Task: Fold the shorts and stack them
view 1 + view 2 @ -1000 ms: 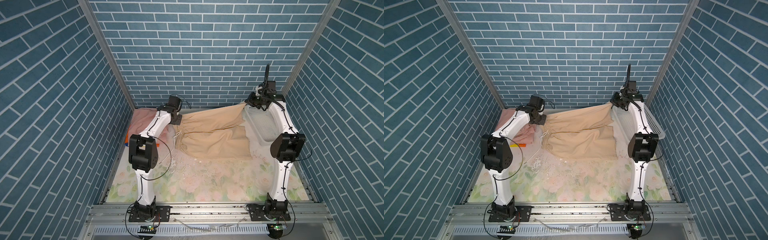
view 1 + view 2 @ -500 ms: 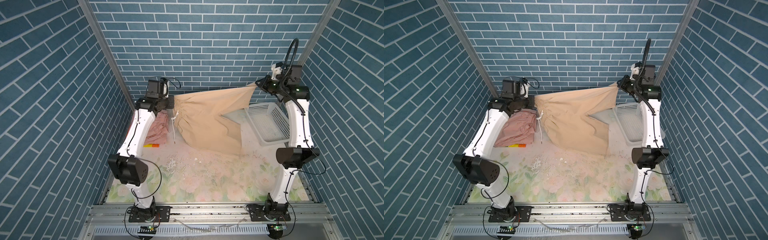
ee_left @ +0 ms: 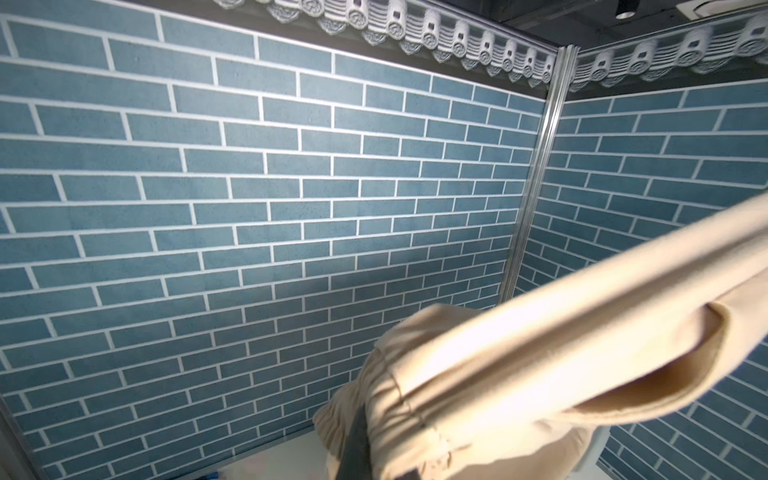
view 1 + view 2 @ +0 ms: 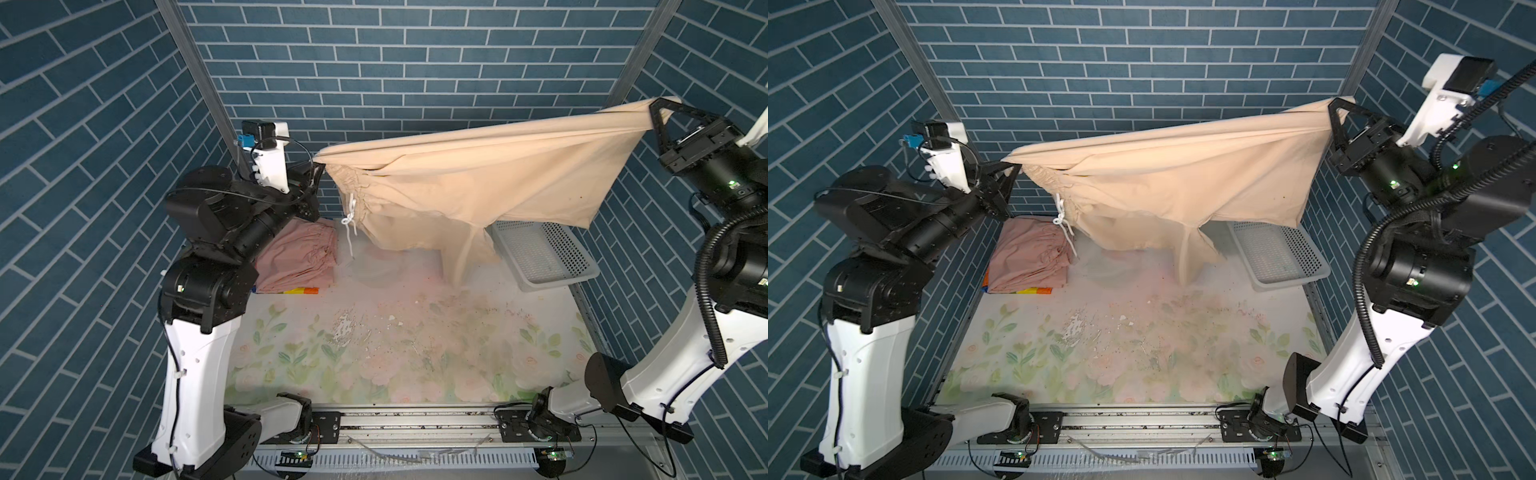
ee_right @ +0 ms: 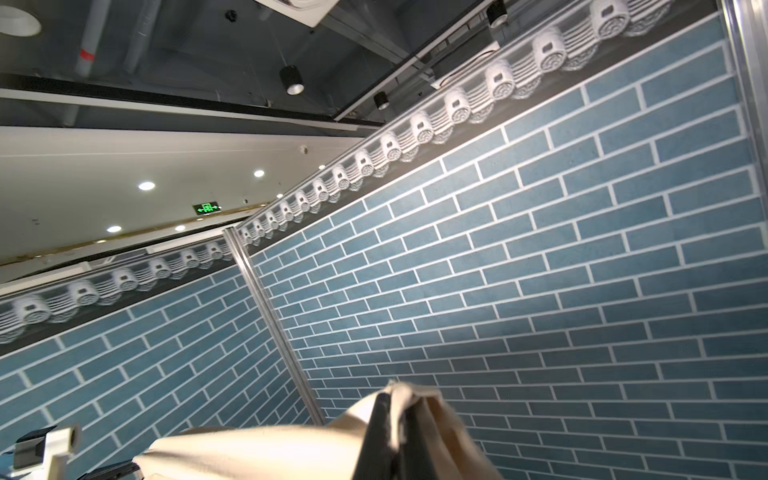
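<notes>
Tension seems the aim: left claw [image 4: 321,168] and right claw [image 4: 653,109], each clamped tight on beige shorts [image 4: 478,174], spread them aloft between them, likely to flatten.

Taut beige shorts [image 3: 519,365] before blue brick wall [image 3: 249,208].
</notes>
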Action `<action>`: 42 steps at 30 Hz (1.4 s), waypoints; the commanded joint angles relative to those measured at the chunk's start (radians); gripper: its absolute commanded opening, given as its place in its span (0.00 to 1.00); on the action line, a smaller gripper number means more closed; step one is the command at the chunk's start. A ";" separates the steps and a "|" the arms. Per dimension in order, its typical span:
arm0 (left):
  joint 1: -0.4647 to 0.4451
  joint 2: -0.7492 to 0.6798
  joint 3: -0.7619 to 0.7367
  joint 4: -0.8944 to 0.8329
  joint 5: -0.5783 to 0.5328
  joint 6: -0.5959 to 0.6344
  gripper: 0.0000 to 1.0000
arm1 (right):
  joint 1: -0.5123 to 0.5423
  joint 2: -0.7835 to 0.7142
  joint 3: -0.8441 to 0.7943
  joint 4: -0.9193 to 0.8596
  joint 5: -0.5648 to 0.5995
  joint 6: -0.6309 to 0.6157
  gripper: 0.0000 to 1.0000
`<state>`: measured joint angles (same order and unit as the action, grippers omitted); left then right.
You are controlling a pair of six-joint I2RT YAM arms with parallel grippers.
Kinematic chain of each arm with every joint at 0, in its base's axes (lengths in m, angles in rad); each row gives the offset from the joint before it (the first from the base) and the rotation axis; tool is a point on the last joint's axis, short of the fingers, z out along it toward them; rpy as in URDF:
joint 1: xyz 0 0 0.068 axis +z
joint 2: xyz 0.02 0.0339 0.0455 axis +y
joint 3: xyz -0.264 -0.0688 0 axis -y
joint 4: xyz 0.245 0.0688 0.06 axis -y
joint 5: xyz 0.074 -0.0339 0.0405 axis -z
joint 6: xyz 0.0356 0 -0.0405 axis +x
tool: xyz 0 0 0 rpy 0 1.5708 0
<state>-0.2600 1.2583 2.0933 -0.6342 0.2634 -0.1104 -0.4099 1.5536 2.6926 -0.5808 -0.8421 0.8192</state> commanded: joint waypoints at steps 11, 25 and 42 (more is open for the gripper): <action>0.121 0.405 -0.006 -0.292 -0.333 0.054 0.00 | 0.175 0.584 -0.006 -0.232 0.322 -0.266 0.00; 0.145 0.772 -0.159 -0.251 -0.295 0.065 0.00 | 0.356 0.904 0.065 -0.267 0.430 -0.399 0.00; 0.166 0.987 0.207 -0.372 -0.254 0.077 0.00 | 0.377 0.764 0.064 -0.279 0.419 -0.438 0.00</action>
<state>-0.1528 2.2192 2.2959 -0.9081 0.0994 -0.0296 0.0002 2.4119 2.7548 -0.8612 -0.5167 0.4446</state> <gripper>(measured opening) 0.067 0.050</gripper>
